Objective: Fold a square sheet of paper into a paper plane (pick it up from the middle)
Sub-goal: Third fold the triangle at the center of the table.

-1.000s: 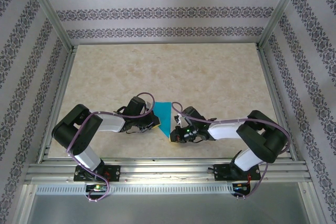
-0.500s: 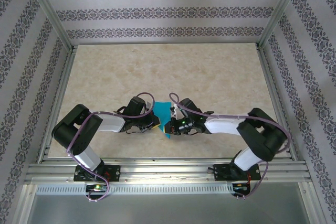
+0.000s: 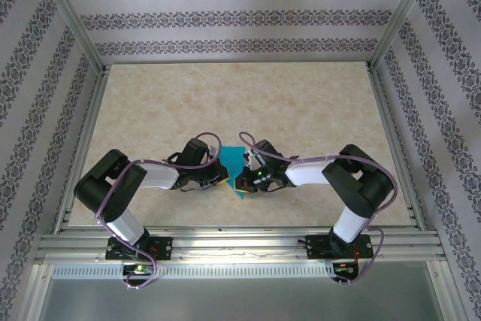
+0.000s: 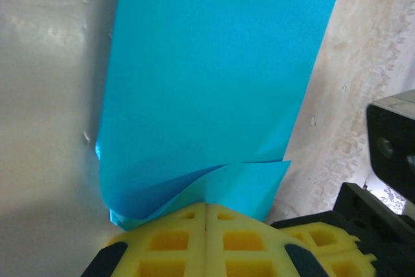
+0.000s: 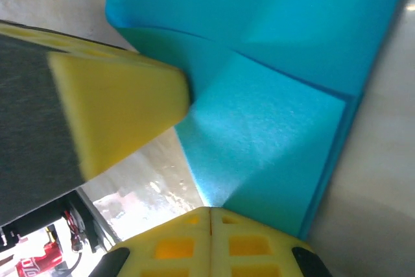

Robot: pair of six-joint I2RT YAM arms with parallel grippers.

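Paper sheet: folded, narrower than a second ago; right fingers moved in opposite left fingers, both clenched on its edges; crease likely being pressed.

paper sheet cropped at top, edge hidden by left pincer
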